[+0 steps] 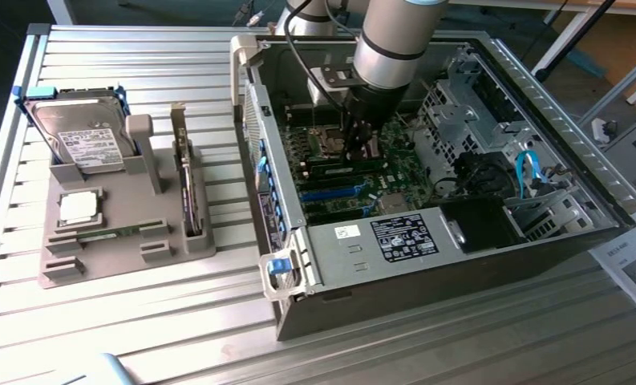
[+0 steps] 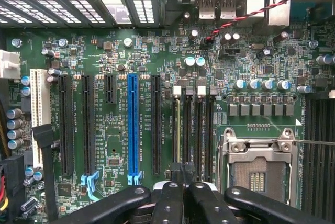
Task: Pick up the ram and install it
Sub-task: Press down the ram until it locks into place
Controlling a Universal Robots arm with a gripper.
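Observation:
The arm reaches down into the open computer case (image 1: 532, 104), and my gripper (image 1: 352, 148) hangs just over the green motherboard (image 1: 387, 172) at the memory slots. In the wrist view the gripper (image 2: 184, 174) is shut, its two black fingertips (image 2: 175, 192) pressed close together over the near end of the black memory slots (image 2: 201, 130). The ram (image 2: 176, 130) shows as a thin green-gold edge standing in one of those slots, as long as the slot itself. The fingertips do not pinch it; I cannot tell whether they touch it.
A grey holder (image 1: 66, 269) on the slatted table, at the exterior view's left, carries a silver hard drive (image 1: 83, 140), a square silver processor (image 1: 79, 208), an upright card (image 1: 192, 196) and a narrow green strip (image 1: 115, 233). An empty processor socket (image 2: 259, 169) lies beside the memory slots.

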